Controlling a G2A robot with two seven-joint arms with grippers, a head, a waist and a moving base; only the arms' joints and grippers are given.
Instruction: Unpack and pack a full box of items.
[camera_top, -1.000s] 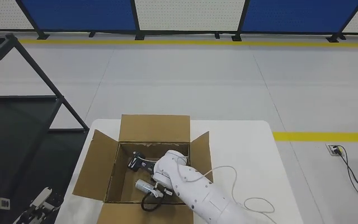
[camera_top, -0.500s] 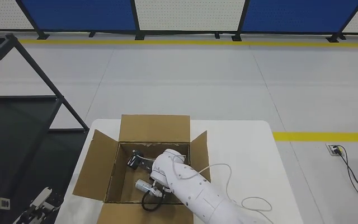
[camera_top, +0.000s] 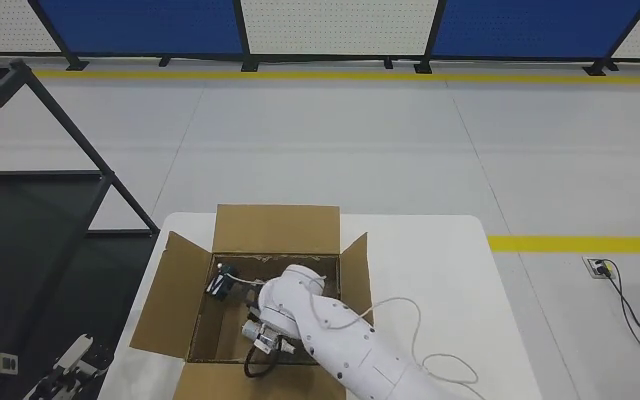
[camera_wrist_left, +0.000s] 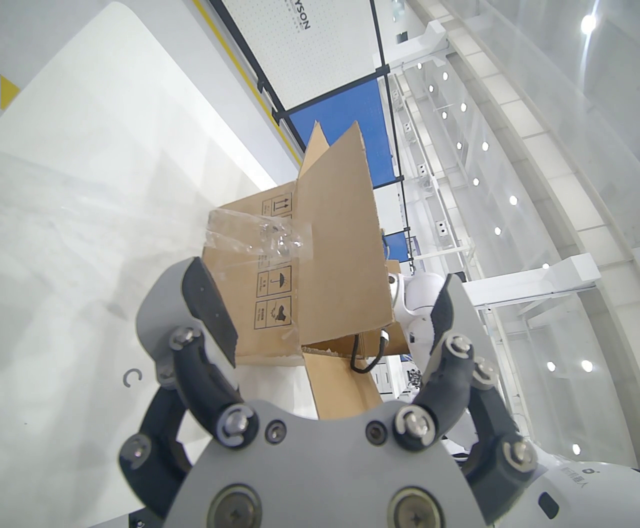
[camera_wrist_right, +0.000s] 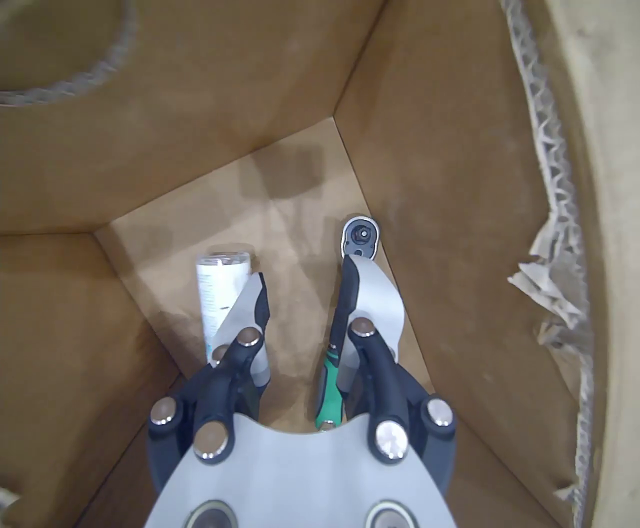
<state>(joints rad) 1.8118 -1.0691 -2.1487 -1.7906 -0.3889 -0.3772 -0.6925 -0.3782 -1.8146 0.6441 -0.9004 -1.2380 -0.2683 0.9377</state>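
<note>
One box (camera_wrist_right: 450, 200) holds one ratchet (camera_wrist_right: 360, 235), one tube (camera_wrist_right: 220, 285), below right gripper (camera_wrist_right: 305, 272).

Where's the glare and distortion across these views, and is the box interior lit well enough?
Left wrist view: ceiling lamps flare, and roof beams bow, which points to wide-angle distortion. Right wrist view: the box interior is softly lit with no glare; only the ratchet head glints, and the tube is plainly visible. Top view: the table is bright, and the box interior sits in only mild shade, but the arm hides some of its contents.
</note>
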